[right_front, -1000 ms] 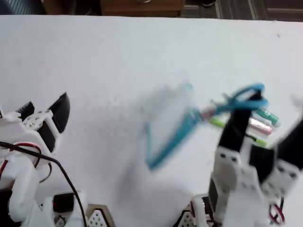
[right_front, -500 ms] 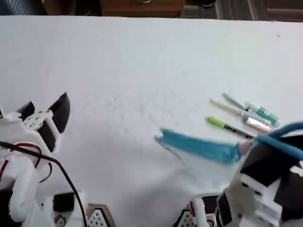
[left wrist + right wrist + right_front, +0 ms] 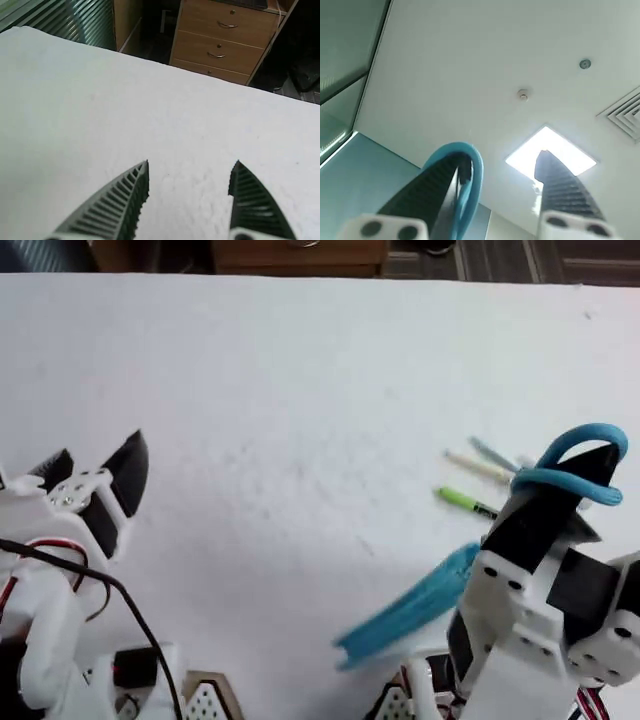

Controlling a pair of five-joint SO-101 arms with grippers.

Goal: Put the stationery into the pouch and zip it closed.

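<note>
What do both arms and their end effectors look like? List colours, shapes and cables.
Both arms: white plastic shells with small round holes, black motor blocks. The left end effector and right end effector each have two dark, pointed fingers with ribbed inner faces. A black cable and red wires run over the left arm; more red wires show at the right arm base.

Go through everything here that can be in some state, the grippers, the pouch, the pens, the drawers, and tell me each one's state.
Left gripper: open, empty.
Right gripper: open, aimed upward, blue loop hooked over one finger.
Pouch: dangling by that loop, tilted; zipped or not, cannot tell.
Pens: loose on the table, outside the pouch.
Drawers: shut.
</note>
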